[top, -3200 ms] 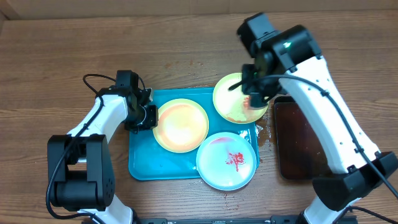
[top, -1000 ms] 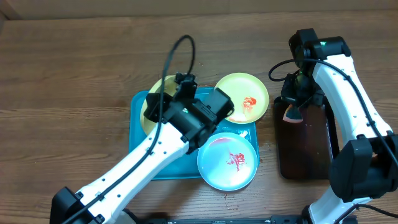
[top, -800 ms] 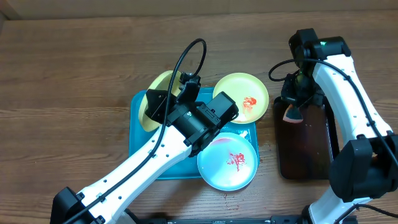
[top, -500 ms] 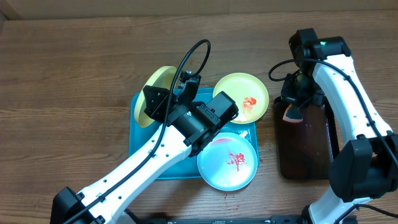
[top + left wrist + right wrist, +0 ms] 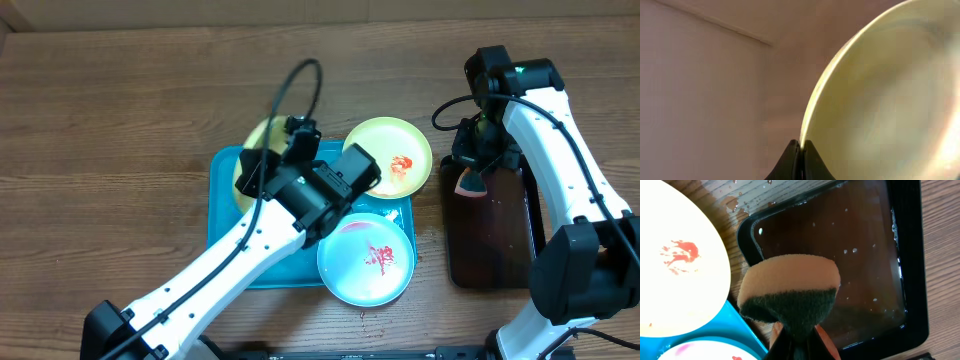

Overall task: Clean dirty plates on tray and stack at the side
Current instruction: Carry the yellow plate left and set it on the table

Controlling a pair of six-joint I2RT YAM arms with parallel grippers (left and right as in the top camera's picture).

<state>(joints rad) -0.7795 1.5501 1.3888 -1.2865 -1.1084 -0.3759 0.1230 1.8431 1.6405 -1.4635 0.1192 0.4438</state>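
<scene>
My left gripper (image 5: 801,146) is shut on the rim of the yellow plate (image 5: 880,100) and holds it tilted up over the far left of the turquoise tray (image 5: 225,235); in the overhead view the yellow plate (image 5: 252,150) is partly hidden by the arm. The light green plate (image 5: 388,157), with a red smear, lies at the tray's far right corner. The light blue plate (image 5: 366,258), smeared red, lies on the tray's near right. My right gripper (image 5: 796,339) is shut on a tan and dark green sponge (image 5: 790,287) above the dark tray's left edge.
The dark brown-black tray (image 5: 492,235) lies to the right of the turquoise tray and holds wet drops (image 5: 855,250). Water drops lie on the wood between the trays. My left arm (image 5: 250,260) lies diagonally over the turquoise tray.
The left arm swung over the tray and lifted the yellow plate, tilting it up on edge. The right arm moved the sponge from the green plate to the dark tray, then stayed still.
</scene>
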